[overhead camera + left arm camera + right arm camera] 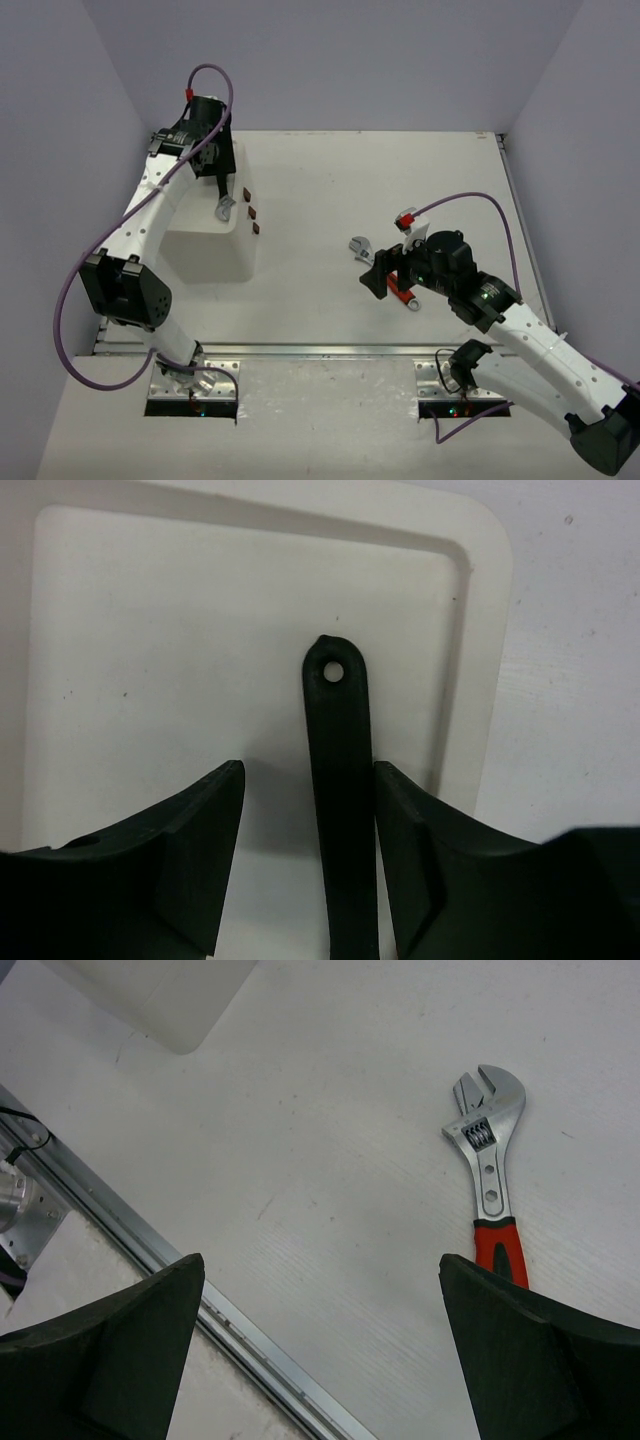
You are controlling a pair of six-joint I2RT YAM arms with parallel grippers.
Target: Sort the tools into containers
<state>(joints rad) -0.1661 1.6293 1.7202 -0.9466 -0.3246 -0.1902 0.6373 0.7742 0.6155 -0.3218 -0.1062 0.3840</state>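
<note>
The next grasp depends on how the red-handled adjustable wrench sits relative to the right claw. That claw is wide open, with nothing between its fingers, and hangs over the table.

In the right wrist view the wrench lies in the right half of the frame. Its silver head is toward the upper right, and its red grip runs down until it passes behind the tip of the right-hand finger. Its long axis is close to vertical in the frame, so it crosses the line between the two fingers. That suits a pinch across the handle. However, the wrench sits well off centre and beside one finger, not midway between the two, so I judge the claw must shift toward the right of that frame before it lowers.

In the overhead view the adjustable wrench slants from upper left to lower right beneath the right claw, at centre right of the table. This arm is clearly the nearer one.

The left claw is over the shallow tray top of the white container, at the upper left of the overhead view. The black wrench runs up the frame between its fingers. It touches one finger and there is a gap to the other, so the claw is open and is not clamping it.
</note>
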